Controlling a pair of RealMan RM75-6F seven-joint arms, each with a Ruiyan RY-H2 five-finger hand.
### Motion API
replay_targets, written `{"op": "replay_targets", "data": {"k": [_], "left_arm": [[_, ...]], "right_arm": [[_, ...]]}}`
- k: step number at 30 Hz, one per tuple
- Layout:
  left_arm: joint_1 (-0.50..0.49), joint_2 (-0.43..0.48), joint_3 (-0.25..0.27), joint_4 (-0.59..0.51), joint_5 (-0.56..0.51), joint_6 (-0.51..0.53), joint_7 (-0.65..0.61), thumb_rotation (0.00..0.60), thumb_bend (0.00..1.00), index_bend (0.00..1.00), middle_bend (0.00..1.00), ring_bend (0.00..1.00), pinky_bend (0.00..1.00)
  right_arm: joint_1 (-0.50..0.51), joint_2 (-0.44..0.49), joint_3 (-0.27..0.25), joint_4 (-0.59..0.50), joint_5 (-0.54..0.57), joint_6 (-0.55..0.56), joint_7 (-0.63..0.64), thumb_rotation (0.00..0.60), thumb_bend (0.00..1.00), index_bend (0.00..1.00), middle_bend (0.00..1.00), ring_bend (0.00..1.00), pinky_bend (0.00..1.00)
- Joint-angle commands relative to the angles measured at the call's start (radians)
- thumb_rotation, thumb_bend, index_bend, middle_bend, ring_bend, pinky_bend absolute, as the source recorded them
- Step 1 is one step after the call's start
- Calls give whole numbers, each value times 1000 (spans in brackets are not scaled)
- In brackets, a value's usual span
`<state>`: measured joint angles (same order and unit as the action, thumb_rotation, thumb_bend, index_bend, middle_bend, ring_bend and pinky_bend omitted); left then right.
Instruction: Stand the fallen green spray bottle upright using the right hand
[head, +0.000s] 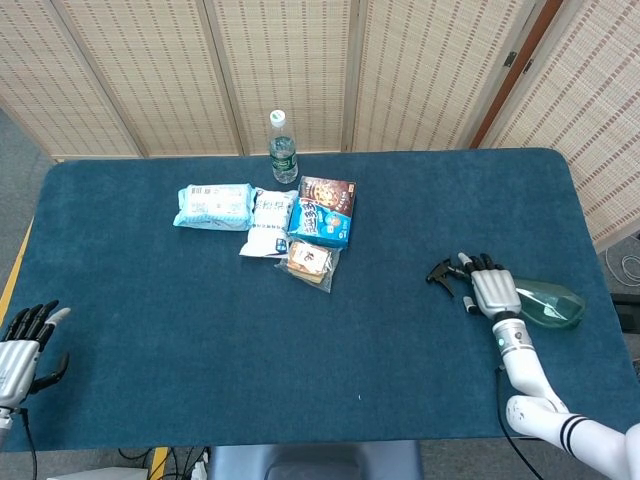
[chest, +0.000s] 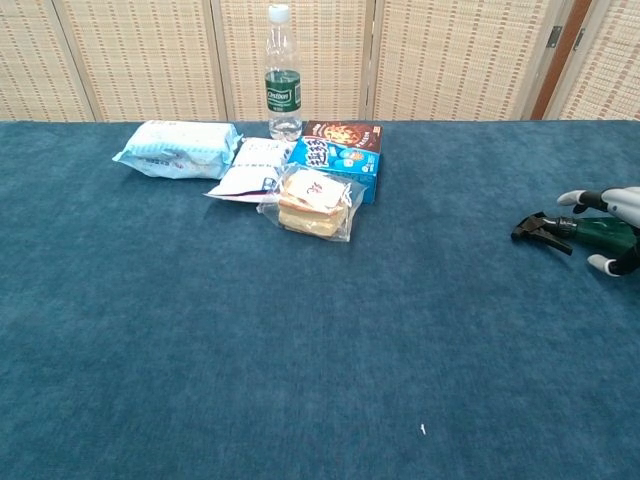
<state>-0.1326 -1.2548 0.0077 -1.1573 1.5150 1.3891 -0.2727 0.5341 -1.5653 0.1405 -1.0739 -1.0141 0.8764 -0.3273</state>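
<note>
The green spray bottle (head: 552, 306) lies on its side near the table's right edge, its black trigger head (head: 442, 272) pointing left. My right hand (head: 492, 290) lies over the bottle's neck but is not gripping it yet. In the chest view the fingers (chest: 574, 197) curve over the top and the thumb sits below the green spray bottle (chest: 600, 232). Its black trigger head (chest: 540, 227) sticks out to the left, and the right hand (chest: 620, 198) is cut off by the frame edge. My left hand (head: 22, 345) hovers open at the table's near left edge, holding nothing.
A water bottle (head: 283, 147) stands at the back centre. In front of it lie a pale blue wipes pack (head: 213, 206), a white packet (head: 268, 222), a snack box (head: 325, 212) and bagged bread (head: 308, 260). The blue table's right edge (head: 590, 270) runs close to the spray bottle.
</note>
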Motion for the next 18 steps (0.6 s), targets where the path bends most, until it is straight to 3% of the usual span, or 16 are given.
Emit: {"op": "replay_targets", "data": {"k": [1, 18], "left_arm": [[1, 0, 1, 1, 0, 0, -1, 600, 454, 124, 68, 0, 0], [4, -5, 2, 6, 1, -1, -1, 600, 453, 124, 68, 0, 0]], "right_arm": [[-1, -8, -1, 11, -5, -4, 10, 600, 315, 49, 185, 87, 264], [-5, -15, 3, 26, -29, 5, 21, 600, 313, 174, 322, 195, 306]]}}
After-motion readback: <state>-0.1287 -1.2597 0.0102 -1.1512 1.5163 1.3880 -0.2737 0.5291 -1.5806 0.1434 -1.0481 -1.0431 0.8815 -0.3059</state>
